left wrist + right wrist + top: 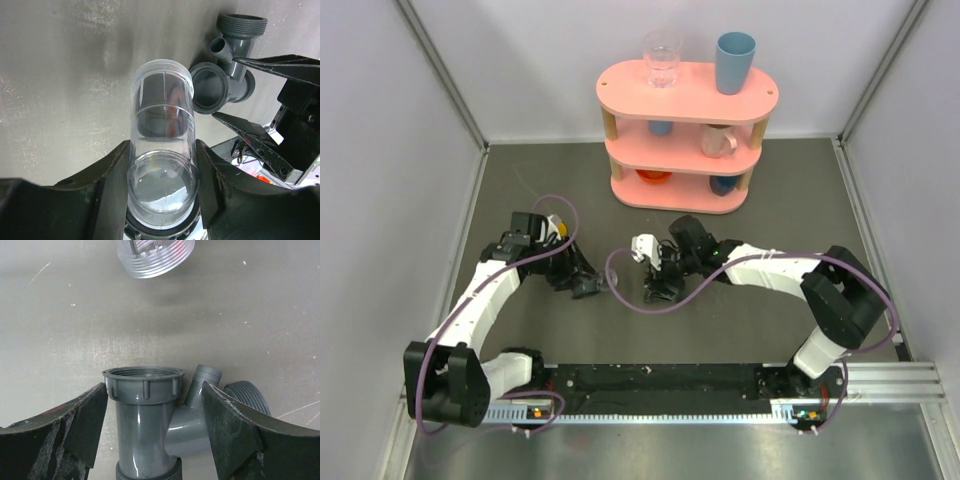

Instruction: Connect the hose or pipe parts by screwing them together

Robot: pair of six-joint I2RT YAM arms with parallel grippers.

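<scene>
My left gripper is shut on the clear, smoky tube, with its closed end toward the wrist and its threaded end pointing away. The dark grey T-shaped fitting lies a short gap beyond that end. Its ribbed nut opening faces the tube, a little off line, and the two do not touch. My right gripper is open, one finger on each side of the fitting, the right one in front of the side branch. The tube's threaded end shows at the top of the right wrist view. Both grippers meet mid-table, left and right.
A pink three-tier shelf stands at the back, carrying a clear glass, a blue cup and other cups below. Purple cables loop over the grey table between the arms. White walls close in on the left, back and right.
</scene>
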